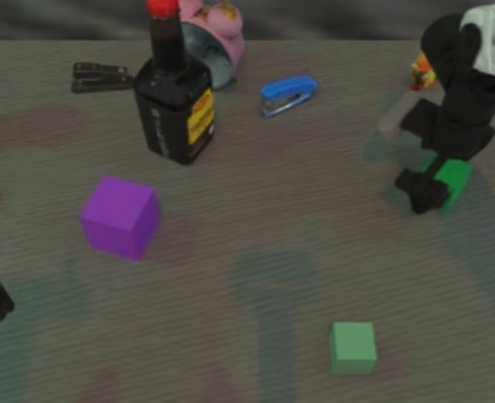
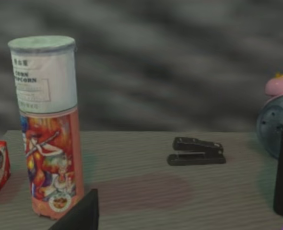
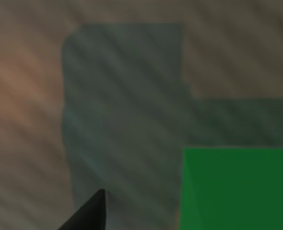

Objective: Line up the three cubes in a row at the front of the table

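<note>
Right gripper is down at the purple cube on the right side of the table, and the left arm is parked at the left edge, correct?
Not quite: the top view shows the right gripper down at the bright green cube, not the purple cube, which sits untouched on the left. The left arm is parked at the left edge.

dark mottled grey backdrop (image 2: 180,62) behind far table edge; soft, even light.

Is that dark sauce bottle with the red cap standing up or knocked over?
Standing upright. The sauce bottle rests on its base on the table, red cap pointing up toward the overhead camera.
</note>
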Motion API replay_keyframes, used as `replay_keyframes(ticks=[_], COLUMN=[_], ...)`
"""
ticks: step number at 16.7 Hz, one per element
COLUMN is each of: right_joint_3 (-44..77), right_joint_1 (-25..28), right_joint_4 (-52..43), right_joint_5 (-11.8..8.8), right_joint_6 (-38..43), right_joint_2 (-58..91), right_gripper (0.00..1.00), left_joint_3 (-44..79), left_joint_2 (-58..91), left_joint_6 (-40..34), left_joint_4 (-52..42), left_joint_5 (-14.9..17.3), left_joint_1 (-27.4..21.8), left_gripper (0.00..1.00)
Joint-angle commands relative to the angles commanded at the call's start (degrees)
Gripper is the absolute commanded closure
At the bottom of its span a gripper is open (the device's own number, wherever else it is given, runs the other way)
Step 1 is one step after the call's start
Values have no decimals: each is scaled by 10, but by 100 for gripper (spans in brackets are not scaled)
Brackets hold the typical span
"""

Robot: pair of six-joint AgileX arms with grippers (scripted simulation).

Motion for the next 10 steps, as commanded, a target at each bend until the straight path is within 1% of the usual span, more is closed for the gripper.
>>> replay_keyframes(ticks=[9, 10], right_joint_3=[0, 0], right_joint_1=[0, 0], right_joint_4=[0, 0], right_joint_5=[0, 0], right_joint_6=[0, 0], right_joint_2=[0, 0], right_gripper=[98, 100], left_joint_3=[0, 0], left_joint_2=[0, 0], left_joint_6=[0, 0], left_joint_4=[0, 0], left_joint_5=[0, 0], left_joint_1=[0, 0], left_gripper=[0, 0])
